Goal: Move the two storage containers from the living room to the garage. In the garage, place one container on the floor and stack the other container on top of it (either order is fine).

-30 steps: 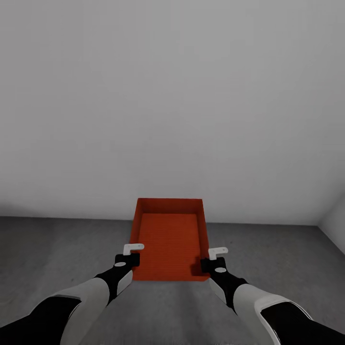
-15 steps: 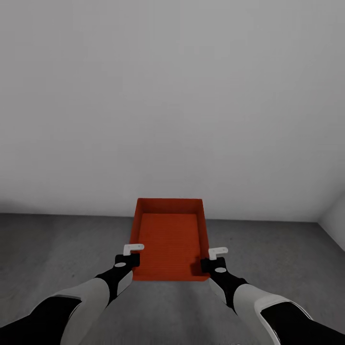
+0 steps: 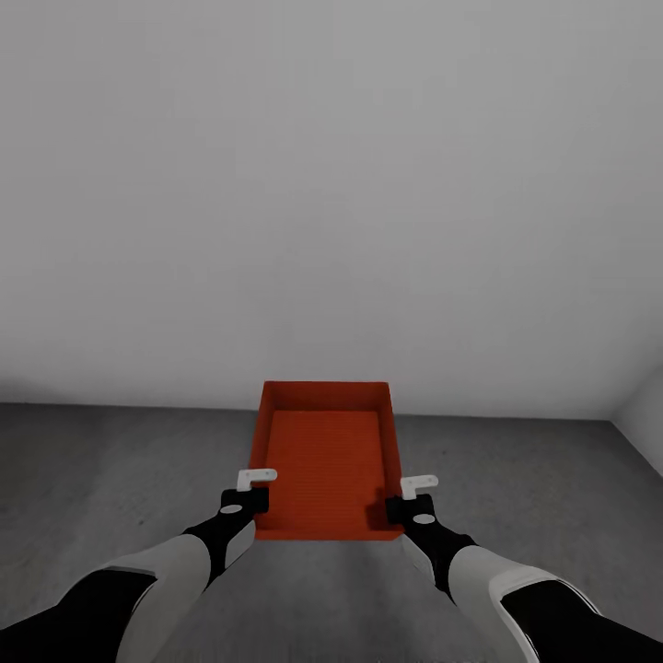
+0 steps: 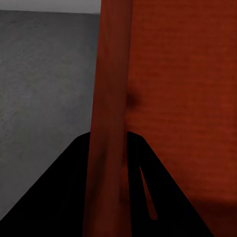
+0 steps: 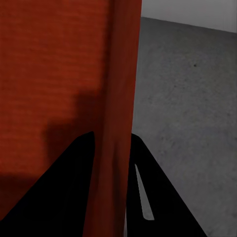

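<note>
One storage container [image 3: 324,456] above concrete floor [image 3: 110,479]; both grippers' fingers apparently clamped on its side walls.

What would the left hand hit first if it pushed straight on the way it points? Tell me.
The left hand is already clamped on the bin's side wall, so it carries that along. Beyond, the line runs over the grey floor toward the wall; the floor probably comes first, though depth is unclear.
</note>
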You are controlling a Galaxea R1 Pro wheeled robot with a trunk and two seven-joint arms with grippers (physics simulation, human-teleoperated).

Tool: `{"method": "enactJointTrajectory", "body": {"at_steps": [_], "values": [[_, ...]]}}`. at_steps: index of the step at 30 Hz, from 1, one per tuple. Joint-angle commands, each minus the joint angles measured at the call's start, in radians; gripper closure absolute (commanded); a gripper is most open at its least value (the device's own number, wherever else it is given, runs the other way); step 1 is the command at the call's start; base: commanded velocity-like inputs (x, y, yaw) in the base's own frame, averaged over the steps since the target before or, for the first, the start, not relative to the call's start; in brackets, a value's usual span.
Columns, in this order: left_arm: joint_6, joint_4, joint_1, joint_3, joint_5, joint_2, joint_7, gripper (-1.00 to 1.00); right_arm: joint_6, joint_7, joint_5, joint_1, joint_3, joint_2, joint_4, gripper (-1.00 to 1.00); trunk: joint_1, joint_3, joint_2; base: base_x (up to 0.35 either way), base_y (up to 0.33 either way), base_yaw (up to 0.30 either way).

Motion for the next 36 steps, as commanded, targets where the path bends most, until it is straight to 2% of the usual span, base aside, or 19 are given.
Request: {"method": "enactJointTrajectory", "body": {"at_steps": [1, 36], "values": [[-0.017, -0.018, -0.001, 0.028, 0.004, -0.001, 0.016, 1.0, -0.006, -0.007, -0.025, -0.001, -0.005, 0.001, 0.006, 1.0, 0.004, -0.006, -0.009, 0.0, 0.0, 0.0], [-0.016, -0.02, -0.001, 0.03, 0.004, -0.001, 0.016, 1.0, -0.006, -0.007, -0.025, -0.001, -0.005, 0.001, 0.006, 1.0, 0.138, -0.173, -0.254, 0.0, 0.0, 0.0]]}}
